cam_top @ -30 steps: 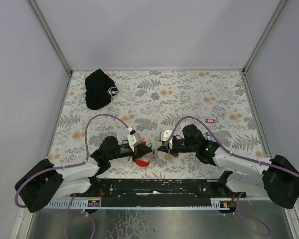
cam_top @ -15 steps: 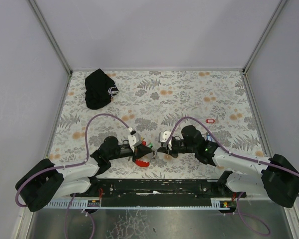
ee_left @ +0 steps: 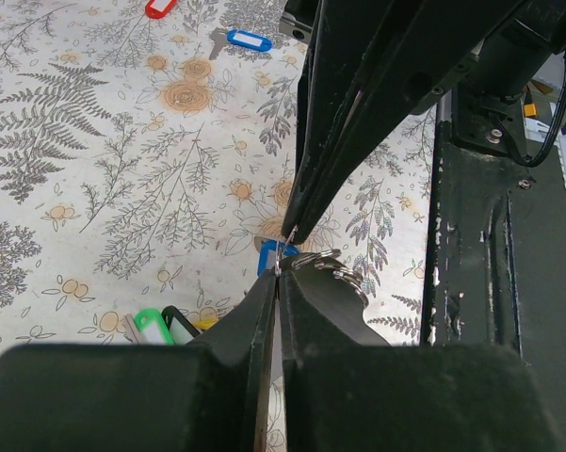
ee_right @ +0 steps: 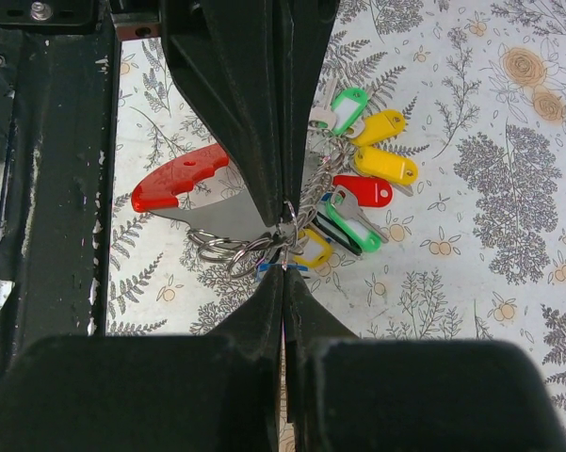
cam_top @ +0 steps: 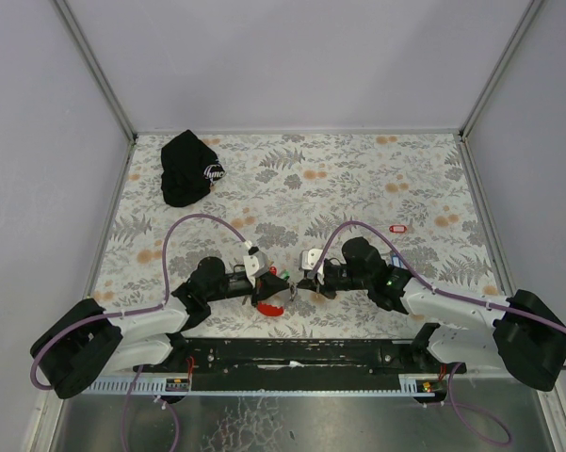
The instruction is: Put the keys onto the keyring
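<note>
Keys (ee_right: 386, 165) tagged green, yellow and red already hang on the keyring (ee_right: 254, 250), pinched tip to tip by both arms' shut jaws. A blue-tagged key (ee_left: 247, 40) lies loose beyond, seemingly left to add.

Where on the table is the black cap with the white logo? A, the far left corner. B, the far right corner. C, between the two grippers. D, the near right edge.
A: the top view shows the black cap at the far left corner of the table.
</note>
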Controlling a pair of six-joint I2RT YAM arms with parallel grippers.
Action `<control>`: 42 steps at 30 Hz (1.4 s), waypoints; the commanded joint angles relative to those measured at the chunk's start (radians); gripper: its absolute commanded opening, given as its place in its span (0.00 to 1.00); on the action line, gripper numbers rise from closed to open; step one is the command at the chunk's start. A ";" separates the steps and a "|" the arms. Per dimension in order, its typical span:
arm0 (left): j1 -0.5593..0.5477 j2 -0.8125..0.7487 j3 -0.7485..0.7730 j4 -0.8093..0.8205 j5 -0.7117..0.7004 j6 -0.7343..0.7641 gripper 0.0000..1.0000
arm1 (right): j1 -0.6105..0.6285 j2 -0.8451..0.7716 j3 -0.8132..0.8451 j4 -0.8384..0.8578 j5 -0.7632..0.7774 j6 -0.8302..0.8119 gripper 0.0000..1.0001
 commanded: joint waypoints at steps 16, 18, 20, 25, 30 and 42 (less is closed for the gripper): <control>-0.002 0.020 0.036 0.059 0.046 -0.003 0.00 | 0.015 -0.011 0.052 0.047 0.023 0.009 0.00; -0.002 0.021 0.037 0.061 0.047 -0.002 0.00 | 0.016 -0.010 0.052 0.055 0.009 0.011 0.00; -0.002 0.022 0.037 0.062 0.048 -0.004 0.00 | 0.018 -0.008 0.054 0.055 0.005 0.011 0.00; -0.002 0.031 0.040 0.068 0.062 -0.005 0.00 | 0.023 0.000 0.061 0.063 0.014 0.023 0.00; -0.002 0.038 0.041 0.077 0.078 -0.008 0.00 | 0.036 0.017 0.076 0.068 0.026 0.043 0.00; -0.001 0.010 0.024 0.081 0.059 -0.006 0.00 | 0.044 0.002 0.094 -0.024 0.190 0.087 0.00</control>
